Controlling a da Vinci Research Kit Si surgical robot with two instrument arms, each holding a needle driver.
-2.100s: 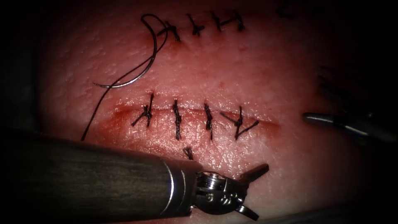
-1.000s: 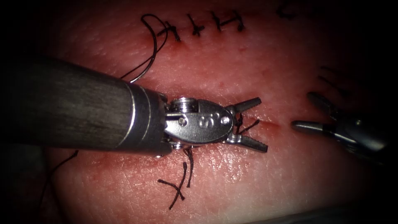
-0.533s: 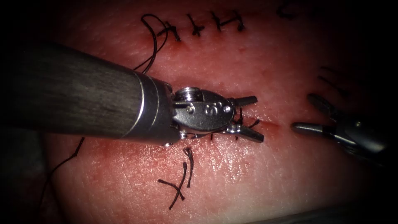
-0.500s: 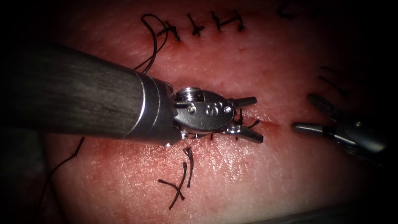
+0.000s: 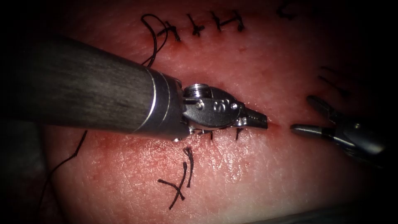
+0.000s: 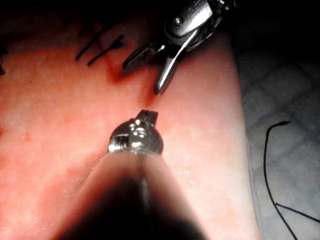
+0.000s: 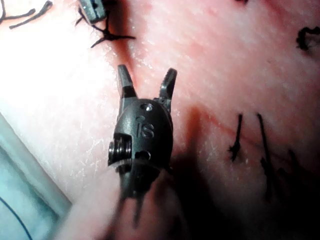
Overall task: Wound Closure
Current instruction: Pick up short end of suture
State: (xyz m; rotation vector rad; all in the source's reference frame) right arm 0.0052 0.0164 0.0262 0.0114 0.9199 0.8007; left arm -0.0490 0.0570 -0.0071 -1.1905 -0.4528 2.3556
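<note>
The tissue [image 5: 257, 174] has a stitched cut whose right end [image 5: 277, 124] is red. My left tool [image 5: 258, 120] lies along the cut with its jaws shut at the rightmost stitch [image 5: 237, 133], over that stitch's thread tail, which they cover. Its tip [image 6: 147, 116] hovers above the tissue. The same tip [image 7: 91, 10] is above the knot's tails [image 7: 111, 36]. My right tool [image 5: 302, 114] waits just right of the cut's end, open and holding nothing [image 6: 141, 77] [image 7: 146, 72]. Neither tool holds the needle; my left shaft hides it. Thread [image 5: 154, 39] loops above that shaft.
A second stitched row [image 5: 207, 23] runs across the tissue's far side. Cut ends of thread [image 5: 180, 184] lie loose in front of the cut. A long strand [image 5: 62, 159] trails off at the left, and thread [image 6: 267, 165] lies on the cloth beside the tissue.
My left tool's jaws have closed at the rightmost stitch, and the tool slid a little to the right. The right tool has stayed open and nearly still.
</note>
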